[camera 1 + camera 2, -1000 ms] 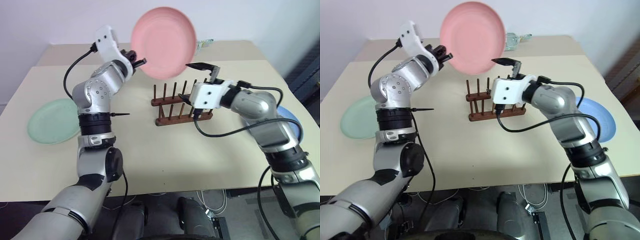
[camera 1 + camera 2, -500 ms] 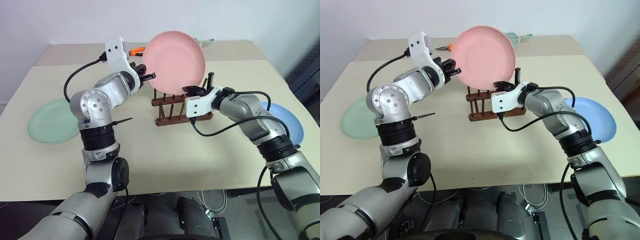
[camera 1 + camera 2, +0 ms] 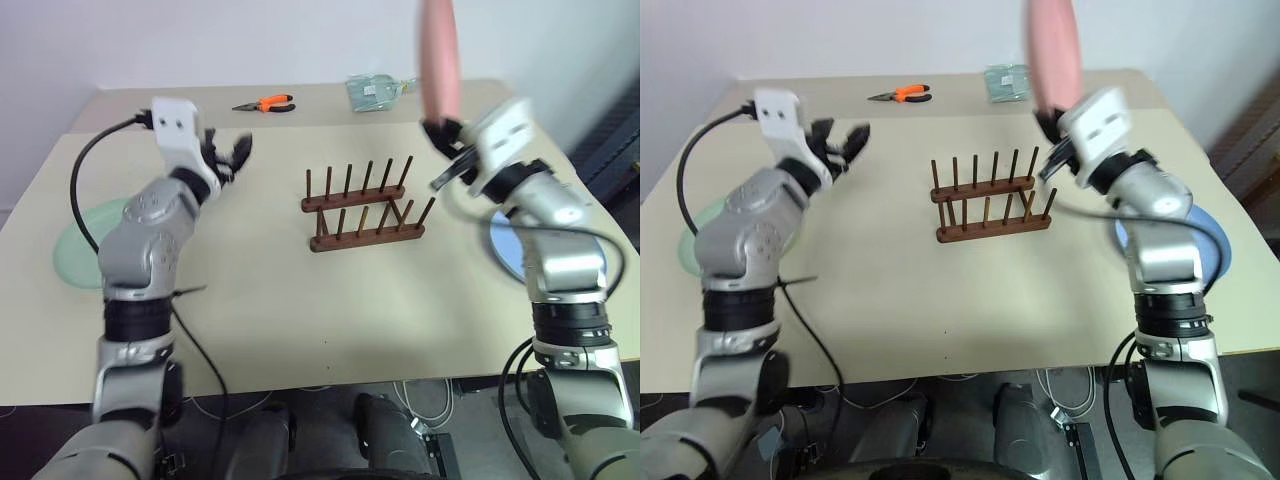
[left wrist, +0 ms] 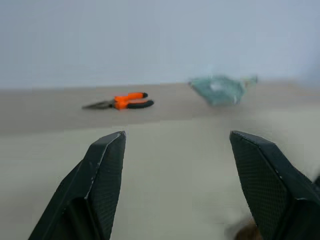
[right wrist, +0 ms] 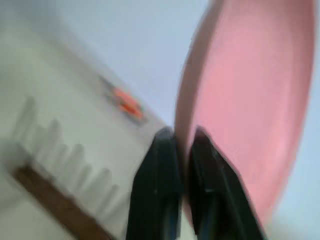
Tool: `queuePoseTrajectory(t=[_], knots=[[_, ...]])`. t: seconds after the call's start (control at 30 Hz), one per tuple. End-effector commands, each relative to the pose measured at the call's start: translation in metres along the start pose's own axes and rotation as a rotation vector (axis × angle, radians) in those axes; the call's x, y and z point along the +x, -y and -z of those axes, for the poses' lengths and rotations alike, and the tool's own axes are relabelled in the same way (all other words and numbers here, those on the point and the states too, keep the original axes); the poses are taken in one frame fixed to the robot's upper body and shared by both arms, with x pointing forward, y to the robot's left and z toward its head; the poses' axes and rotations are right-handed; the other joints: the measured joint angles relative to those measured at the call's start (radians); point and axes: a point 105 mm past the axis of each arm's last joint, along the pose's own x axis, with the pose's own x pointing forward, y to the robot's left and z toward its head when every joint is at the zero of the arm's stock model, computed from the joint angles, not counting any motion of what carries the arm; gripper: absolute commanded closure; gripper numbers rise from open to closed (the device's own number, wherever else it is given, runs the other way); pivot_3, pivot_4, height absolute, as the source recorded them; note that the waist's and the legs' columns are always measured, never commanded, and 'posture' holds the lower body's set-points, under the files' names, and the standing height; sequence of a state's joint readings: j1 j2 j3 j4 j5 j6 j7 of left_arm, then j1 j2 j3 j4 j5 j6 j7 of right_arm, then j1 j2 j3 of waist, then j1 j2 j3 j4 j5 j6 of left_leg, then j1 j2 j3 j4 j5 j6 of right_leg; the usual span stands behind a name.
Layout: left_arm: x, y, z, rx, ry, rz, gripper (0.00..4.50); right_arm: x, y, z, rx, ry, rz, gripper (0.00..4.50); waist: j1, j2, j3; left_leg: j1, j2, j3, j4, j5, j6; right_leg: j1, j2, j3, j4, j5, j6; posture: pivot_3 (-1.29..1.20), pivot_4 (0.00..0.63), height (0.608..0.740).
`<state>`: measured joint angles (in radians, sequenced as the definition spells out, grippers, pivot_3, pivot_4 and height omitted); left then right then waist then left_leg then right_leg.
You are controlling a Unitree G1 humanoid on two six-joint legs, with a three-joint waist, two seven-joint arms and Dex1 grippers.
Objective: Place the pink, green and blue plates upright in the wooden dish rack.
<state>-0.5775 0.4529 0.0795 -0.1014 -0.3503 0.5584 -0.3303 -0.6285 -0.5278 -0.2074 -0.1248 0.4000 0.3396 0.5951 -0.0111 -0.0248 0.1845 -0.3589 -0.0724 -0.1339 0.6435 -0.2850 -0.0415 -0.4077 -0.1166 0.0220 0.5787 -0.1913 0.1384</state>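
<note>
The right gripper [image 3: 440,128] pinches the rim of the round pastel pink plate [image 3: 438,60], holding it upright and edge-on, right of the dark wooden rack [image 3: 364,206]; the left gripper [image 3: 226,156] is open and empty

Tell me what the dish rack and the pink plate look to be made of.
Dish rack: apparently wood, dark-brown, with thin round pegs on two rails; finish hard to judge. Pink plate: probably plastic or melamine, matte; even pastel colour, thin rim, no glare. Ceramic can't be ruled out.

Rack [image 3: 362,208] mid-table; pliers [image 3: 265,103] behind; plates [image 3: 85,240] [image 3: 508,243] left and right.
</note>
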Motion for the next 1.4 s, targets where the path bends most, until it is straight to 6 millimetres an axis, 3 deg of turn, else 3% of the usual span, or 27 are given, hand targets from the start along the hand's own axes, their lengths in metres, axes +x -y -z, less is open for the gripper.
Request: queuePoseTrajectory(t=[0.03, 0.13, 0.3, 0.8, 0.97, 1.07, 1.13, 1.17, 1.3, 1.4], knots=[[-0.018, 0.038, 0.007, 0.119, 0.016, 0.288, 1.10, -0.018, -0.003, -0.037, 0.357, 0.117, -0.076, 4.50, 0.005, 0.000, 0.000, -0.001, 0.000, -0.001, 0.000, 0.000, 0.001, 0.000, 0.000, 0.000, 0.000, -0.001, -0.002, 0.00, 0.150, 0.740], [-0.038, 0.053, 0.034, 0.096, -0.090, 0.439, 1.10, -0.024, -0.006, -0.036, 0.482, 0.083, -0.112, 4.50, 0.002, 0.000, 0.000, -0.001, 0.000, -0.002, 0.000, -0.001, 0.001, 0.000, -0.001, -0.001, -0.001, -0.002, -0.004, 0.00, 0.150, 0.740], [-0.061, 0.074, 0.049, 0.065, -0.171, 0.615, 1.10, -0.028, -0.012, -0.016, 0.518, -0.057, -0.151, 4.50, 0.000, 0.003, 0.002, -0.001, 0.001, 0.001, 0.000, -0.001, 0.002, 0.000, -0.001, -0.001, -0.001, -0.002, -0.004, 0.00, 0.150, 0.740], [-0.068, 0.096, 0.064, 0.076, -0.226, 0.690, 1.10, -0.029, 0.007, 0.029, 0.588, -0.239, -0.182, 4.50, -0.001, 0.003, 0.002, -0.001, 0.001, 0.003, 0.001, -0.001, 0.002, -0.001, 0.000, -0.001, -0.001, -0.002, -0.003, 0.00, 0.150, 0.740], [-0.067, 0.095, 0.069, 0.080, -0.238, 0.675, 1.02, -0.025, 0.001, 0.024, 0.576, -0.225, -0.227, 2.55, -0.001, 0.003, 0.002, -0.001, 0.001, 0.003, 0.001, -0.001, 0.002, -0.001, 0.000, -0.001, -0.001, -0.002, -0.003, 0.00, 0.150, 0.740], [-0.061, 0.086, 0.069, 0.055, -0.238, 0.614, 0.15, -0.023, 0.009, 0.021, 0.447, -0.228, -0.156, 1.01, 0.000, 0.003, 0.002, -0.001, 0.001, 0.003, 0.001, -0.001, 0.002, -0.001, 0.000, -0.001, -0.001, -0.002, -0.002, 0.00, 0.150, 0.740], [-0.057, 0.075, 0.067, 0.050, -0.221, 0.553, 0.00, -0.023, 0.022, 0.017, 0.336, -0.211, -0.075, 0.05, 0.000, 0.003, 0.002, -0.001, 0.000, 0.003, 0.001, -0.001, 0.002, -0.001, 0.000, -0.001, -0.001, -0.003, 0.000, 0.00, 0.150, 0.740], [-0.054, 0.066, 0.063, 0.043, -0.202, 0.497, 0.00, -0.024, 0.031, 0.012, 0.261, -0.194, -0.031, 0.05, 0.001, 0.003, 0.002, -0.001, 0.000, 0.003, 0.001, -0.001, 0.002, -0.001, 0.000, -0.001, -0.001, -0.003, 0.001, 0.00, 0.150, 0.740], [-0.037, -0.018, 0.061, 0.082, -0.186, 0.031, 0.00, -0.031, 0.063, -0.025, 0.063, -0.086, 0.110, 0.05, 0.002, 0.004, 0.002, -0.002, 0.000, 0.002, 0.001, -0.001, 0.002, -0.001, 0.000, -0.002, -0.001, -0.002, 0.003, 0.00, 0.150, 0.740], [-0.044, -0.096, 0.057, 0.010, -0.209, -0.442, 0.00, -0.027, 0.043, -0.052, -0.056, -0.022, -0.008, 0.02, 0.000, 0.004, 0.002, -0.001, 0.000, 0.001, 0.001, -0.001, 0.002, -0.001, 0.000, -0.002, 0.000, -0.002, 0.003, 0.00, 0.150, 0.740]])
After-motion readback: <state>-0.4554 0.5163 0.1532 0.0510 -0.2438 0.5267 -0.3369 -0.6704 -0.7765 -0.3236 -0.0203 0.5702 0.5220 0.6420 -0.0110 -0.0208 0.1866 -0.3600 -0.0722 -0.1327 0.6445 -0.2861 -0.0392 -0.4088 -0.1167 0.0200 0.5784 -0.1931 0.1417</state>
